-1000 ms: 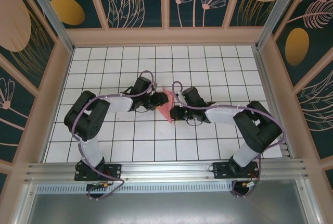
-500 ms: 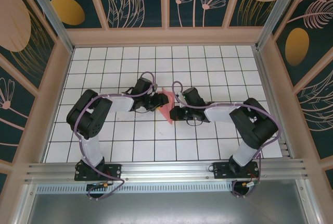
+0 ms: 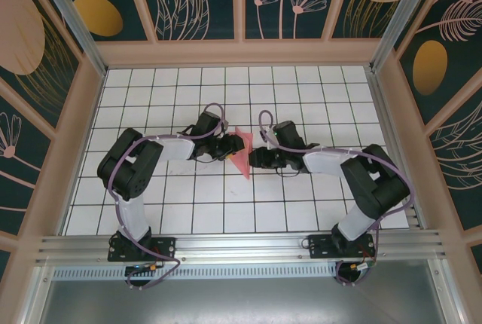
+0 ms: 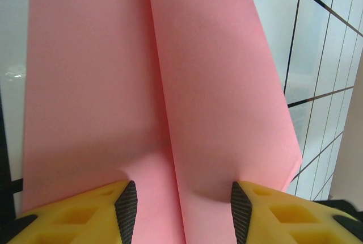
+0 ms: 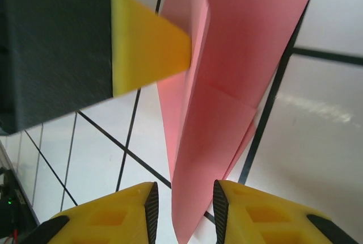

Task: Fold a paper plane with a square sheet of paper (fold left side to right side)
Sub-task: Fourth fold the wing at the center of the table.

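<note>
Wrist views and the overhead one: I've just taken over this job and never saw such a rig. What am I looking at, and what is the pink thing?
These are two robot arms bolted at the near edge of a white tiled table. The overhead picture comes from a fixed camera above and behind them: left arm on the left, right arm on the right. The other two come from a camera on each wrist, looking along that arm's yellow fingers. The pink thing between the arms is the paper plane, folded paper creased to a slim point. The left tool has its fingers apart, tips pressed against the paper's face. The right tool has its fingers a little apart around the paper's narrow end; it looks loose there, not pinched.
</note>
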You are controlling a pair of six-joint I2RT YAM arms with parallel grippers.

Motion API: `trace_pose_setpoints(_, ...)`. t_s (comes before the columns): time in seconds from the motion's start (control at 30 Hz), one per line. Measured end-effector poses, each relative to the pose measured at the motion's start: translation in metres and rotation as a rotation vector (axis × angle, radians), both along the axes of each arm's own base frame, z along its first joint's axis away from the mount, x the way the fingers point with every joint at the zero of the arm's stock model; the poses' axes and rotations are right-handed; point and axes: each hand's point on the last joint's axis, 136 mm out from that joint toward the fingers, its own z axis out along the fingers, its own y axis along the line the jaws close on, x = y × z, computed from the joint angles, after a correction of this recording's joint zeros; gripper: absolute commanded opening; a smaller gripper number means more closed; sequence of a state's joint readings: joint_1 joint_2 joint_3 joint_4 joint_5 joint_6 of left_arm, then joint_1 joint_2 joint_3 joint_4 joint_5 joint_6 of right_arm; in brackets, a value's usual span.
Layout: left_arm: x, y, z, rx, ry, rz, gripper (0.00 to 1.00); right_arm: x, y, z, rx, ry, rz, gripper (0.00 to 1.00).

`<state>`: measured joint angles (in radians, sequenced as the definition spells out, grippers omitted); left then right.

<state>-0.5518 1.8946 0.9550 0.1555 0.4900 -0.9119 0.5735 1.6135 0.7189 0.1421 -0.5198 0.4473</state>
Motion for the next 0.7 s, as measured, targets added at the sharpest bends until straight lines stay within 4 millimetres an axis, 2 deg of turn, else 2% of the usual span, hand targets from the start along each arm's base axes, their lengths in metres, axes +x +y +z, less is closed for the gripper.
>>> trace_pose_setpoints(0.23, 0.000, 0.000, 0.000, 0.001, 0.001, 0.000, 0.50, 0.028, -0.008, 0.015, 0.085, 0.006, -0.035, 0.34)
trace_pose_setpoints(0.33, 0.000, 0.000, 0.000, 0.001, 0.001, 0.000, 0.50, 0.039, -0.005, 0.015, 0.115, 0.019, -0.039, 0.34)
trace_pose_setpoints(0.57, 0.000, 0.000, 0.000, 0.004, 0.001, 0.001, 0.50, 0.048, 0.008, 0.011, 0.154, 0.047, -0.012, 0.32)
trace_pose_setpoints(0.7, 0.000, 0.000, 0.000, 0.005, 0.001, 0.000, 0.50, 0.050, 0.010, 0.005, 0.157, 0.065, -0.009, 0.21)
